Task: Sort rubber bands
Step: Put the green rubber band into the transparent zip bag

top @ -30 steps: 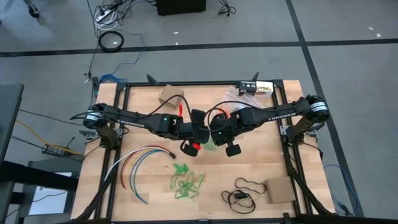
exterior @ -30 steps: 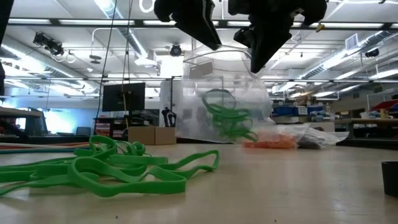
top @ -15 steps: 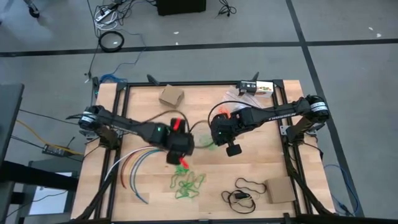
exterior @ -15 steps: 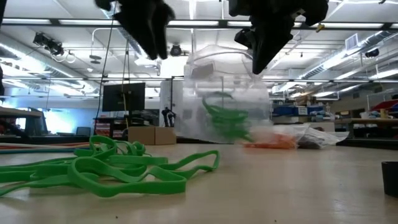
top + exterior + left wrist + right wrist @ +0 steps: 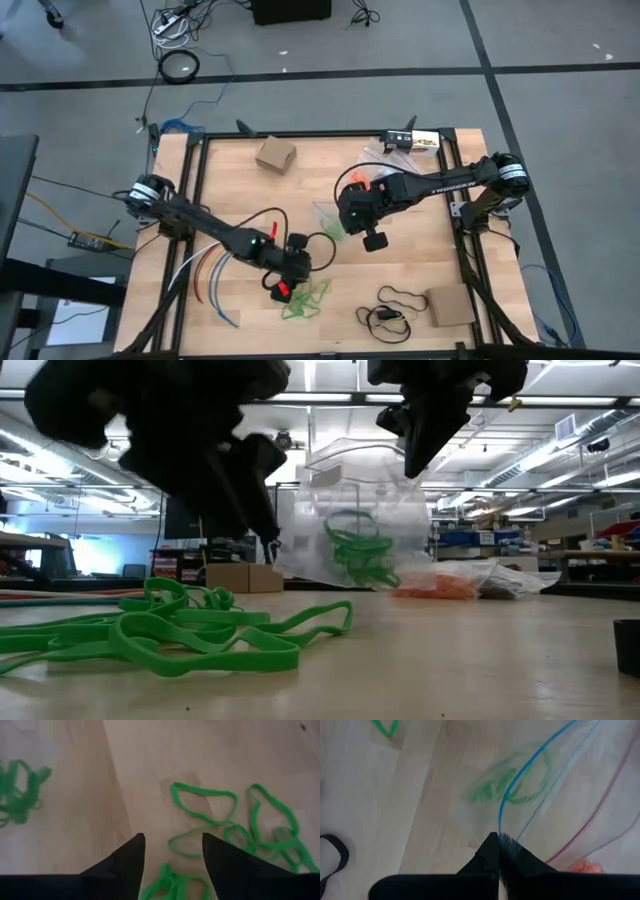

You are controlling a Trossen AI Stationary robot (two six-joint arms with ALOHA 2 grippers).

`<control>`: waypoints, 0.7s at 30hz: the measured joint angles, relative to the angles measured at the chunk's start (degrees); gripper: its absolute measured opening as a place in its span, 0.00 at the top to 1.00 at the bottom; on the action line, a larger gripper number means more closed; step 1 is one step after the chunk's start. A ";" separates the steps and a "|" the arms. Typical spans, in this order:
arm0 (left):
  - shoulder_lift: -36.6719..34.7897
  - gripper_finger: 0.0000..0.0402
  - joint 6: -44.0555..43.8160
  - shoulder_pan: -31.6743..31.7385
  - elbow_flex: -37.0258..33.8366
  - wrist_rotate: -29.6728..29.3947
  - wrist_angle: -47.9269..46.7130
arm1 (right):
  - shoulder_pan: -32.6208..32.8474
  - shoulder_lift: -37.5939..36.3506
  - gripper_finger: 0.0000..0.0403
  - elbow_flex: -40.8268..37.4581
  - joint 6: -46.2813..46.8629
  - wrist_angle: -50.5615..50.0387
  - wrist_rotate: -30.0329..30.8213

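Note:
A heap of green rubber bands (image 5: 312, 298) (image 5: 170, 632) (image 5: 227, 822) lies loose on the wooden table near its front edge. My left gripper (image 5: 283, 290) (image 5: 172, 840) hangs open just above the heap's left side, fingertips slanting down and clear of the bands. Near the table's middle my right gripper (image 5: 345, 215) (image 5: 499, 840) is shut on a clear plastic bag (image 5: 360, 500). Green bands (image 5: 360, 555) (image 5: 512, 785) lie inside the bag. An orange heap (image 5: 435, 590) (image 5: 365, 178) sits behind it. My right gripper pinches the bag's upper edge with its blue strip (image 5: 504, 834) between its two fingers, coming from above and pointing steeply down. The bag hangs below the fingers, standing tall, with its bottom resting on the table (image 5: 350, 585).
Long coloured cables (image 5: 215, 265) curve at the near left. A cardboard box (image 5: 275, 155) stands at the back. A thin black cord loop (image 5: 400, 297) and a flat cardboard piece (image 5: 450, 305) lie at the near right.
My left gripper has left the bag and swung toward the table's near edge and a little left. It has also come down and now hangs over the green heap. The bag, my right gripper and the heap have stayed where they were.

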 joint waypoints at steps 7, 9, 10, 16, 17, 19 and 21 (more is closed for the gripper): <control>4.87 0.55 0.06 1.11 -3.31 3.22 7.67 | 0.17 0.00 1.00 0.00 0.46 0.02 -0.04; 6.95 0.57 0.09 1.10 -2.82 3.39 8.84 | 0.17 0.00 1.00 0.00 0.46 0.20 -0.02; 7.93 0.57 0.27 1.10 -2.49 3.29 8.95 | 0.17 0.00 1.00 0.00 0.48 0.30 -0.02; 10.60 0.76 1.04 0.97 1.58 -4.29 0.97 | 0.17 0.00 1.00 0.00 0.55 0.30 -0.19; 10.60 0.84 1.92 1.01 2.04 -5.09 -0.90 | 0.17 0.00 1.00 0.00 0.55 0.27 -0.24; 10.36 0.96 3.73 1.01 3.09 -5.33 -3.31 | 0.17 0.00 1.00 0.00 0.55 0.28 -0.28; 10.16 0.98 6.01 1.08 4.60 -5.13 -6.36 | 0.17 0.00 1.00 0.00 0.55 0.28 -0.26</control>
